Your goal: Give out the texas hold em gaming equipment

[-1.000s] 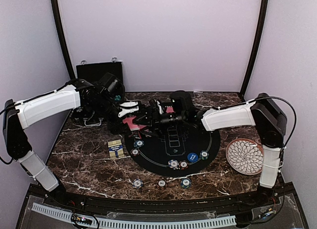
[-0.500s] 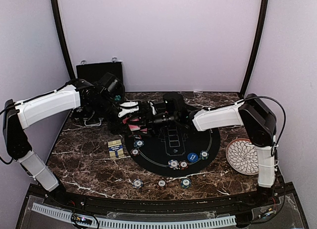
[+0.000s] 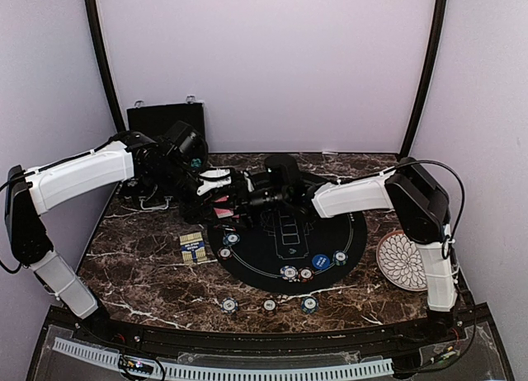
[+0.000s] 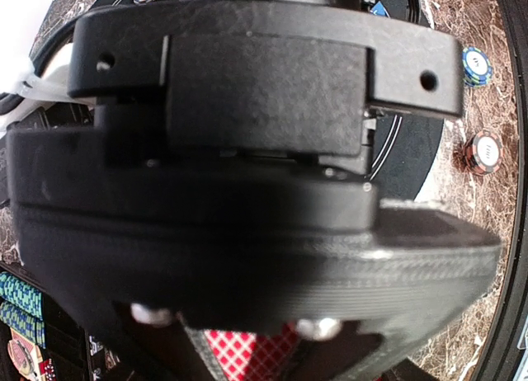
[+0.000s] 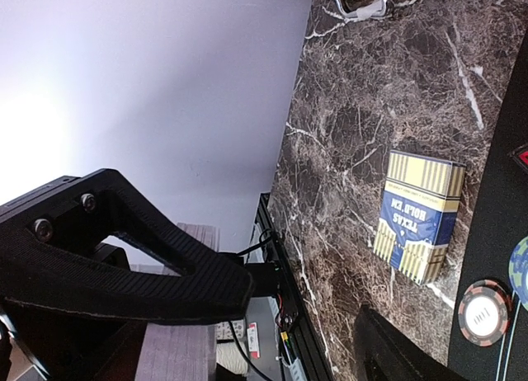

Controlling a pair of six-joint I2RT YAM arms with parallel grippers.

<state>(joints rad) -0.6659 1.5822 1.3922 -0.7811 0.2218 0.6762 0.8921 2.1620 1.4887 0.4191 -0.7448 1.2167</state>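
My left gripper (image 3: 213, 193) is at the back left of the round black mat (image 3: 289, 232) and is shut on a stack of red-checked playing cards (image 3: 221, 202). The cards also show in the left wrist view (image 4: 247, 353), where the right gripper's black body fills most of the picture. My right gripper (image 3: 247, 191) is open and right up against the left one at the cards; in the right wrist view (image 5: 305, 303) nothing is between its fingers. Striped chips (image 3: 289, 272) and a blue disc button (image 3: 321, 261) lie on the mat. Three chips (image 3: 269, 305) lie in front of the mat.
A yellow and blue card box (image 3: 192, 247) lies left of the mat and shows in the right wrist view (image 5: 417, 216). A black hard case (image 3: 165, 117) stands at the back left. A white petal-patterned plate (image 3: 403, 261) is at the right.
My right gripper has moved left across the back of the mat to the left gripper and the cards. The left arm has stayed still.
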